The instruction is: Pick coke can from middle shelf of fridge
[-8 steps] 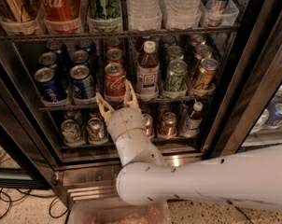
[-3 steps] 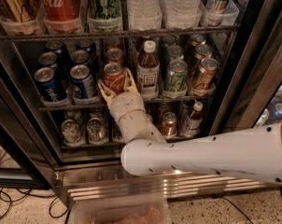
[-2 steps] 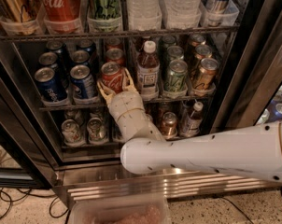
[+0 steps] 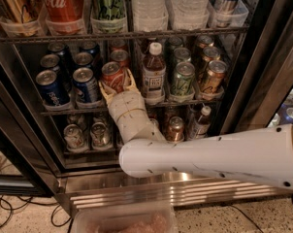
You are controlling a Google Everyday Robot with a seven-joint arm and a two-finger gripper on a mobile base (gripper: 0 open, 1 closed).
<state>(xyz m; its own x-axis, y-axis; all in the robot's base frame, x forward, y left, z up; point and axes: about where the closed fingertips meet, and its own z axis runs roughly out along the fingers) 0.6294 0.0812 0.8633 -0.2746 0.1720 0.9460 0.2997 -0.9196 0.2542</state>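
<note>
At the far left, about 9 o'clock in the view, stands the black frame of the fridge point(image 4: 10, 130), with dark cables point(image 4: 6, 212) on the speckled floor down at 7 o'clock. The middle shelf point(image 4: 69, 111), a dark wire rack, runs across the centre, and its left part carries blue Pepsi cans point(image 4: 49, 89) standing upright in rows. On the tier above them, at 11 o'clock in the view, sits a large red Coca-Cola container point(image 4: 63, 4). Just at 3 o'clock from the Pepsi cans is the coke can point(image 4: 112, 75), red with a silver top. It is at the front of the middle shelf and tilted, its top leaning toward 11 o'clock. The gripper point(image 4: 117, 84) is at this can, a little left of the view's centre. Its pale jaws are closed on the coke can, one pressing its 8 o'clock side and the other its 3 o'clock side. At 6 o'clock from it, at the bottom edge, lies a clear plastic tub point(image 4: 122, 222). A brown bottle point(image 4: 153, 74) with a white cap stands upright just at 3 o'clock from the coke can. Below it, the ribbed steel base panel point(image 4: 161, 191) spans the fridge's foot. Green cans point(image 4: 182, 79) follow on the middle shelf. The thick white arm point(image 4: 209, 154) runs from the gripper's wrist toward 4 o'clock, passing in front of the lowest tier. A copper-coloured can point(image 4: 212, 76) ends the row.
</note>
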